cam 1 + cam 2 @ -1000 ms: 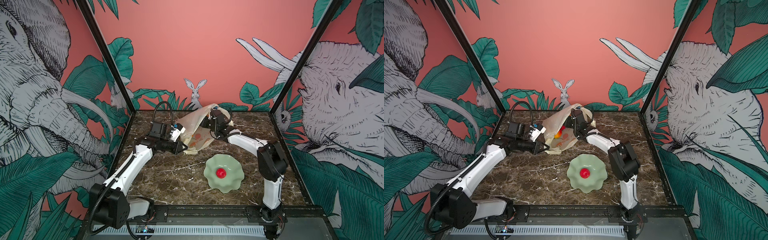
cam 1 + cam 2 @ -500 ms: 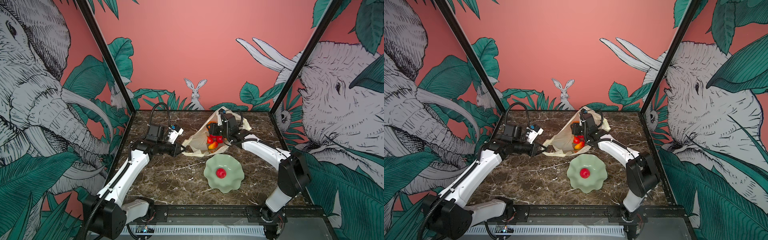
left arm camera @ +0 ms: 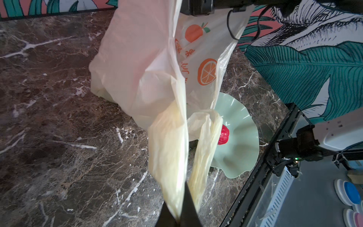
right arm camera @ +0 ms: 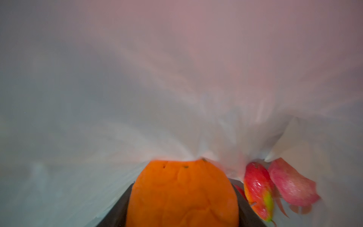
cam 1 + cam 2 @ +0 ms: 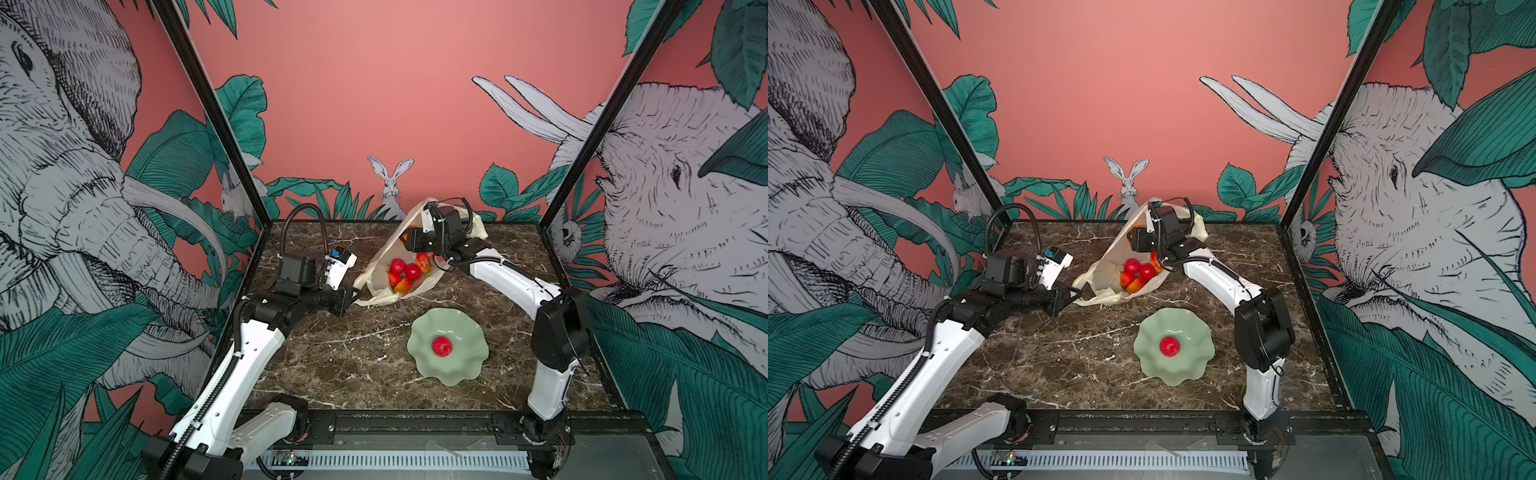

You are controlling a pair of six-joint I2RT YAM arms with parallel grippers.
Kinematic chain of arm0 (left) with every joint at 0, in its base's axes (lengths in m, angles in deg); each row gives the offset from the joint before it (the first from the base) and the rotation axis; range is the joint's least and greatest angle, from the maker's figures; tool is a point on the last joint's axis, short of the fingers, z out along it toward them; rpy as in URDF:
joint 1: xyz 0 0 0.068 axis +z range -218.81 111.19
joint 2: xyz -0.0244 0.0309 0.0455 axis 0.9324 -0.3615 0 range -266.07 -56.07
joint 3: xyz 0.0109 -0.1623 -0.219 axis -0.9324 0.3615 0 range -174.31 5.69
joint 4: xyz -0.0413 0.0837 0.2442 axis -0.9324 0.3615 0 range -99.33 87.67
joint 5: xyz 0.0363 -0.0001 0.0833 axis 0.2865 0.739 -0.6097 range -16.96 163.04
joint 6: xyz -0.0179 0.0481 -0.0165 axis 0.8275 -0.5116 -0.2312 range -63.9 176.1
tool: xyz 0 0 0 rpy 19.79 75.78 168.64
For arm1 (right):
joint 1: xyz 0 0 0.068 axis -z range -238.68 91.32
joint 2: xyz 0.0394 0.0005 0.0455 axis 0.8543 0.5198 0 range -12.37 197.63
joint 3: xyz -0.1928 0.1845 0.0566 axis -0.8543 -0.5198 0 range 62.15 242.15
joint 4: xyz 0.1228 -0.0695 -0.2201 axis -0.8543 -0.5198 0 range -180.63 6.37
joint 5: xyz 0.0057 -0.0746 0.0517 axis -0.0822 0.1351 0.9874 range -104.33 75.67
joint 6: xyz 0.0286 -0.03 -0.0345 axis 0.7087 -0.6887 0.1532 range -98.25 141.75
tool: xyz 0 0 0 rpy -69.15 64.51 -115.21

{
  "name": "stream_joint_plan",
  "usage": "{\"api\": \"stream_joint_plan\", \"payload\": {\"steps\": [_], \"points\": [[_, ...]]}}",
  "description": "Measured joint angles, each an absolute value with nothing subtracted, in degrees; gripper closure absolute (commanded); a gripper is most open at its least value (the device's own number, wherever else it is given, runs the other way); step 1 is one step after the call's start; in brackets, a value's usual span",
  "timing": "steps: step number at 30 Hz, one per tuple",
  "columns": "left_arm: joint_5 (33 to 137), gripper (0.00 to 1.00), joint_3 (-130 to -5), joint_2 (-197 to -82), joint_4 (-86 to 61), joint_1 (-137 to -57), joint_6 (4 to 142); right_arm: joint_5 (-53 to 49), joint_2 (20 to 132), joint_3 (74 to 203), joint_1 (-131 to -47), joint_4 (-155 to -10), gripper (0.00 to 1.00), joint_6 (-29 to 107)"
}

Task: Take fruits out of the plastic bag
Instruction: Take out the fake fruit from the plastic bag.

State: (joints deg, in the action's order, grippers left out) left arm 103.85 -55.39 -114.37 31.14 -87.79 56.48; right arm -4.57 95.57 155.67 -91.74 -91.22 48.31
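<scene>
The left gripper [image 3: 179, 215] is pinched tight on a handle of the plastic bag [image 5: 384, 253], at the far centre of the marble table [image 5: 332, 353], probably to keep its thin, crinkly mouth stretched open. The right gripper [image 4: 182, 212] is inside the bag, its jaws clamped wide around a dimpled orange fruit [image 4: 180, 186]. About 5 glossy red and red-yellow fruits [image 5: 412, 271] lie loose in the bag. Nearer, 1 bumpy red fruit [image 5: 441, 346] sits in the wavy green dish [image 5: 469, 345].

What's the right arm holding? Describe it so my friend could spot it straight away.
At the back of the marble table lies a cream bag with its mouth open. Near its raised far edge the right pincer grips an orange fruit. It alone is plain orange; the fruits lower in the bag are red or red-yellow.
</scene>
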Motion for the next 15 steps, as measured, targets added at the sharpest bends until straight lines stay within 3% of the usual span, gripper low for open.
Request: {"api": "stream_joint_plan", "payload": {"steps": [6,15], "points": [[101.93,1.0,-54.4,-115.51,31.05,-87.79,56.31,-0.2,98.47,157.24,-92.29,-91.24,0.64,49.6],[101.95,1.0,-48.83,-115.29,29.15,-87.79,57.93,6.29,96.97,147.91,-93.44,-92.55,0.64,50.72]]}}
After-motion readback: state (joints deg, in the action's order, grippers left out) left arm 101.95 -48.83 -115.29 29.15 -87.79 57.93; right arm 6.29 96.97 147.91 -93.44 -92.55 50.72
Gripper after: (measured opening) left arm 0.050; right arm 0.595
